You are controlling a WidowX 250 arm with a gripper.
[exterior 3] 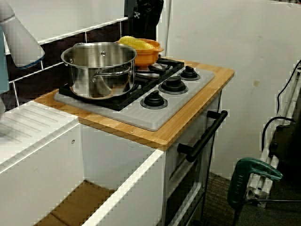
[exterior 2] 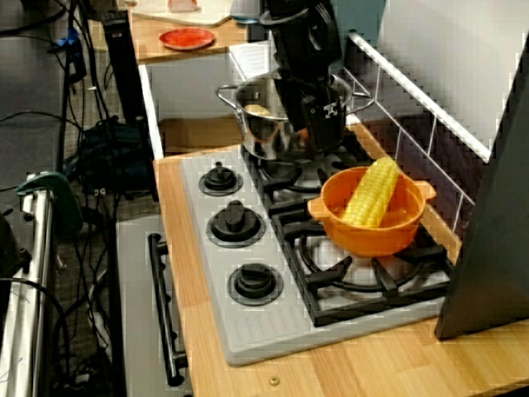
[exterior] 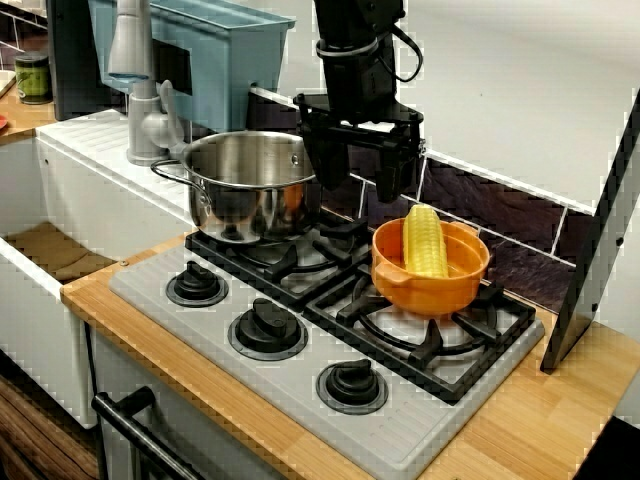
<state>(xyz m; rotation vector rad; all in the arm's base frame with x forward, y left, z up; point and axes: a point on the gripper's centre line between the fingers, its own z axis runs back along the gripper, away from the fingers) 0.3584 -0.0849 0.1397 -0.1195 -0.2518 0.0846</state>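
The tool [exterior: 362,178] hangs at upper centre of the front view, jaws spread wide and empty, above the gap between steel pot [exterior: 250,185] and orange bowl [exterior: 432,282]. The corn cob [exterior: 424,240] in the bowl leans tilted against its rim.

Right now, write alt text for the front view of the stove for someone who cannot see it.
A robot gripper hangs open above the back of a stove, between a steel pot and an orange bowl holding an ear of corn. Three knobs line the stove's front.
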